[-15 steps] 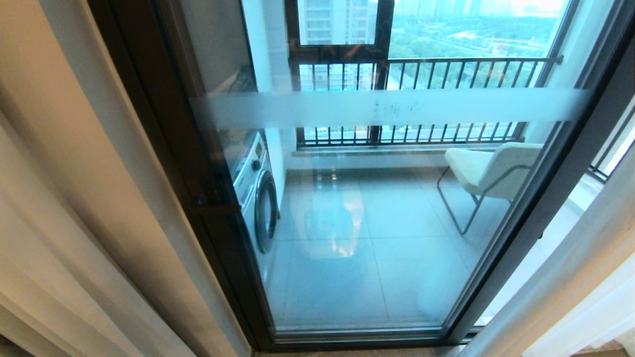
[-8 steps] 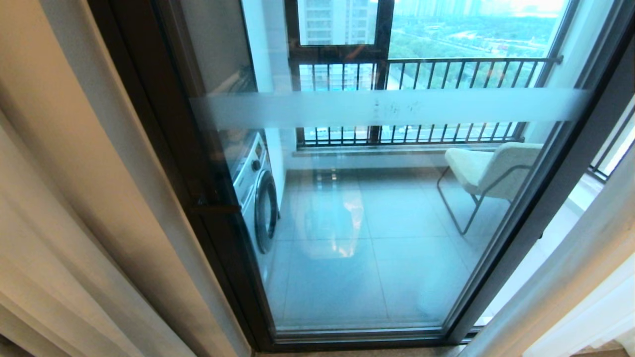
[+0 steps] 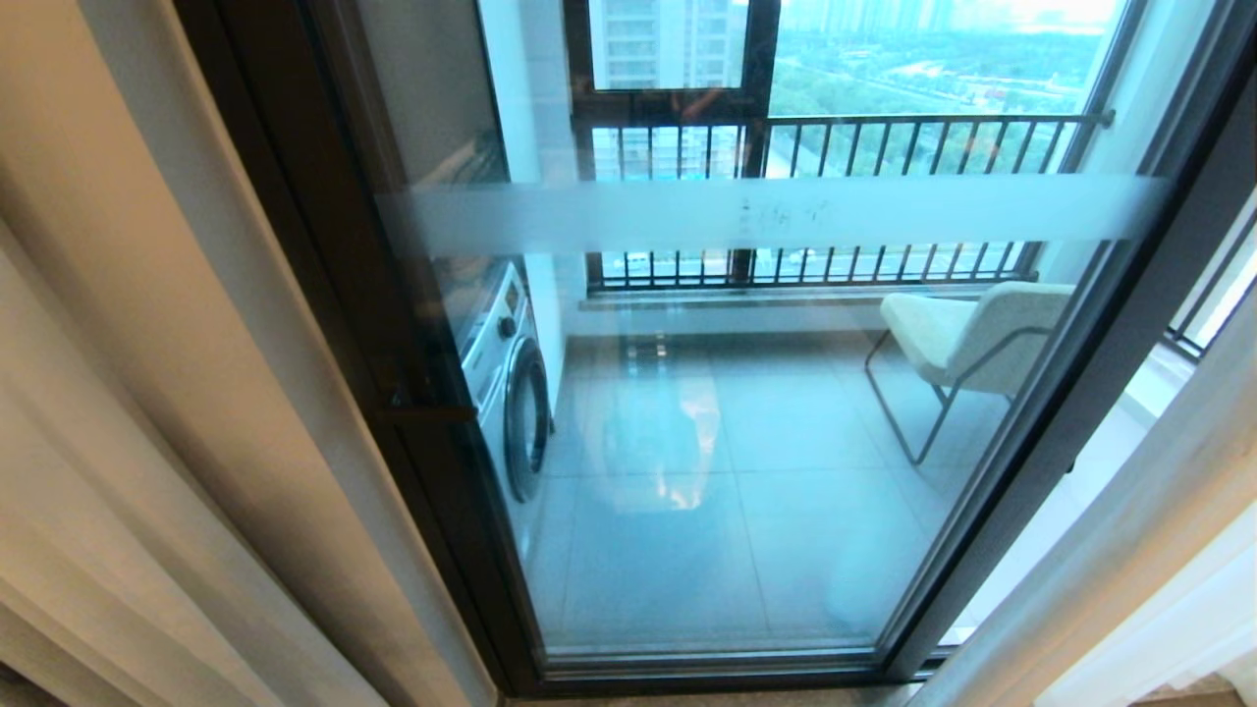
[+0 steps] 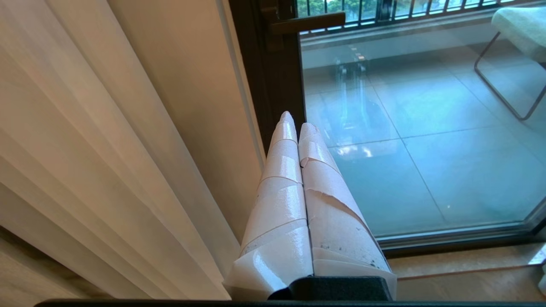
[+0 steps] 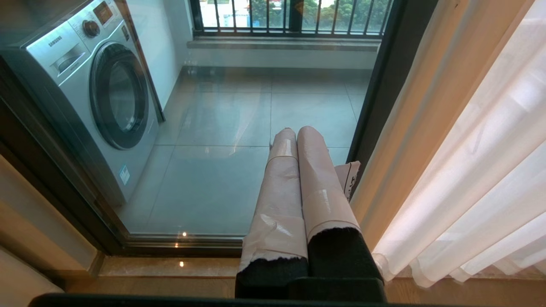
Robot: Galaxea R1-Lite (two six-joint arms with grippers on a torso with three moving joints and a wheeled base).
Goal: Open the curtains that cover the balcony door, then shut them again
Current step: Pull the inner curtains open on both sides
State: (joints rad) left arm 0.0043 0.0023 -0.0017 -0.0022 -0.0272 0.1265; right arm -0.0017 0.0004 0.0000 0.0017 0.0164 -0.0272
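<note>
The balcony door (image 3: 746,422) is a clear glass panel with a frosted band, set in a dark frame, and it stands uncovered. The curtains hang gathered at both sides, one panel at the left (image 3: 147,412) and one at the right (image 3: 1169,609). Neither gripper shows in the head view. My left gripper (image 4: 294,123) is shut and empty, pointing at the door frame (image 4: 273,89) with curtain folds (image 4: 85,149) beside it. My right gripper (image 5: 296,131) is also shut and empty, just left of the sheer white curtain (image 5: 490,170).
Behind the glass stand a washing machine (image 5: 98,94) at the left and a pale chair (image 3: 967,339) at the right, with a black-barred railing (image 3: 884,147) beyond. A door handle (image 4: 307,23) sticks out from the frame. A tan drape (image 5: 422,106) hangs beside the sheer panel.
</note>
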